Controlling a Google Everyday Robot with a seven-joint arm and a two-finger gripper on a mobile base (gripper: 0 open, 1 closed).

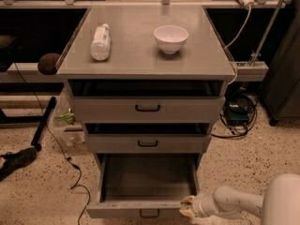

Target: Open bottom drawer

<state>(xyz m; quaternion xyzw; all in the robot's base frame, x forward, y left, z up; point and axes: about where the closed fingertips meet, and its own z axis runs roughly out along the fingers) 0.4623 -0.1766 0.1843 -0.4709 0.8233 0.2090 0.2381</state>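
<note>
The bottom drawer point(140, 209) is a grey flat-fronted drawer with a small black bar handle point(149, 213). It is pulled far out from the cabinet and its inside looks empty. My gripper point(187, 206) sits at the right end of the drawer front, at the lower edge of the view, with my white arm point(234, 203) coming in from the right. The fingertips touch the front's right corner.
The middle drawer point(147, 143) and top drawer point(147, 108) are each a little ajar. A white bowl point(170, 38) and a lying bottle point(100, 42) rest on the cabinet top point(140, 60). Cables point(236, 114) lie on the floor at right, a black cord point(70, 168) at left.
</note>
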